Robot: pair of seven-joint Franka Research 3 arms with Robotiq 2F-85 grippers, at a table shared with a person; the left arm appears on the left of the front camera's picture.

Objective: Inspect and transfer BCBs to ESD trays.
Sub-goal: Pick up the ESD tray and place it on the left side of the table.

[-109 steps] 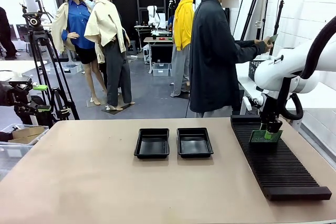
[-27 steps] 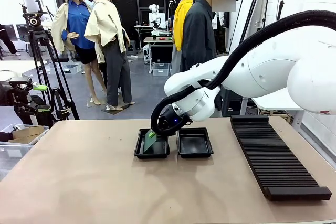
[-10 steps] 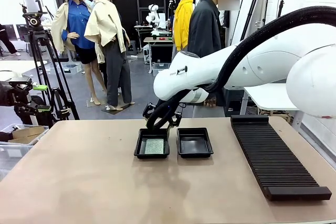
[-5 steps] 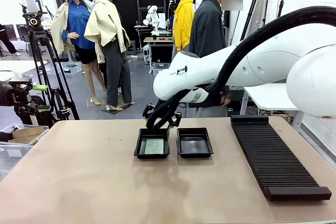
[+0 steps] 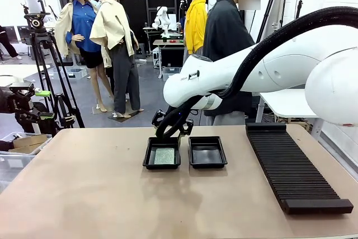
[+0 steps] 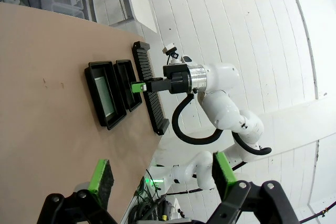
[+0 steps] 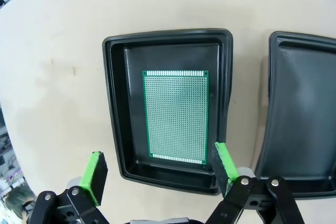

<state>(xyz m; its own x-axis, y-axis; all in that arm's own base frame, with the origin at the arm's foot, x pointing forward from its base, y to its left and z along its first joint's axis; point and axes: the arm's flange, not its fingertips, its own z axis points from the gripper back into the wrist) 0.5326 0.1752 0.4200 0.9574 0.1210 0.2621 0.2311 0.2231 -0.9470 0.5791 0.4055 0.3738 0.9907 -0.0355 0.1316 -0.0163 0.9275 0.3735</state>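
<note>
right hand [image 7: 160, 167] | fully open, empty | above BCB [image 7: 176, 116] in tray [image 7: 118, 103]

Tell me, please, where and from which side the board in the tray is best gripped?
Probably from straight above, pinching across its two long edges. The board lies flat on the floor of the tray, so neither face is free to grip, but bare floor shows along both long edges, which should leave room for fingers. The right gripper hangs open above it.
</note>
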